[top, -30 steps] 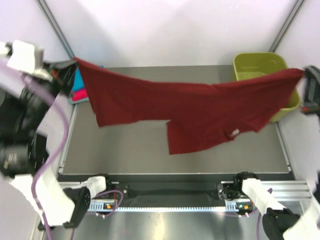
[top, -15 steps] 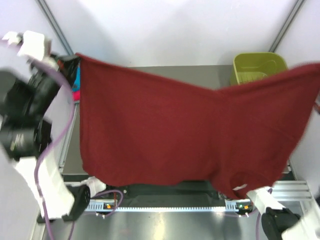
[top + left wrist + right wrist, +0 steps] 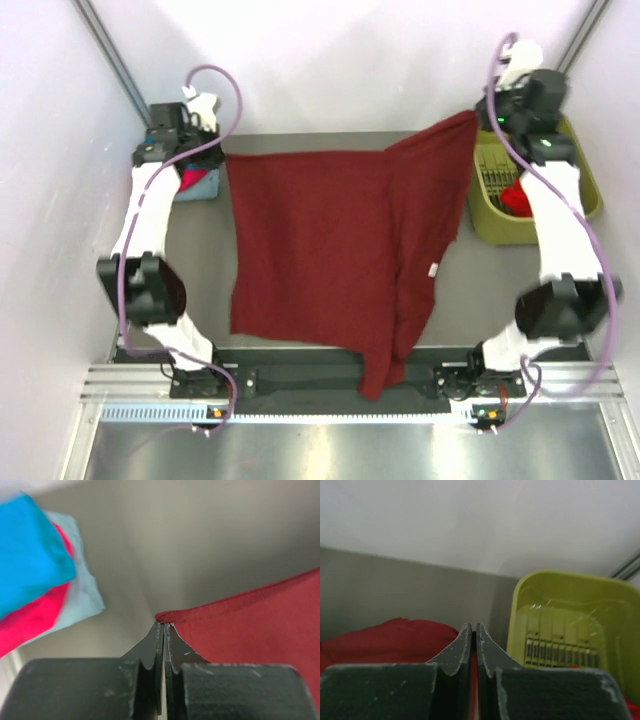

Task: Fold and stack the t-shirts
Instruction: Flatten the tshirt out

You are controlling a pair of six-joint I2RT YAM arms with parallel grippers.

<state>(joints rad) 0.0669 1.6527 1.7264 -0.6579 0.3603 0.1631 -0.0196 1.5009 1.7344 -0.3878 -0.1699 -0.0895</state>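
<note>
The dark maroon t-shirt (image 3: 320,240) hangs spread out above the table, its near right part bunched and hanging over the front edge. My left gripper (image 3: 222,160) is shut on its far left corner (image 3: 165,616). My right gripper (image 3: 478,118) is shut on its far right corner, with maroon cloth (image 3: 385,640) showing between the jaws. A folded stack lies at the far left: teal (image 3: 30,555) on pink-red (image 3: 25,630) on pale grey-blue (image 3: 82,600). A bright red shirt (image 3: 515,198) lies in the basket.
The olive-green plastic basket (image 3: 588,190) stands at the far right, just right of my right gripper, and shows in the right wrist view (image 3: 560,620). The folded stack (image 3: 195,182) lies close to my left gripper. White walls enclose the back and sides.
The maroon shirt was held up and swung through the air. Now both arms have reached to the far side and the shirt is still held up over the table.
</note>
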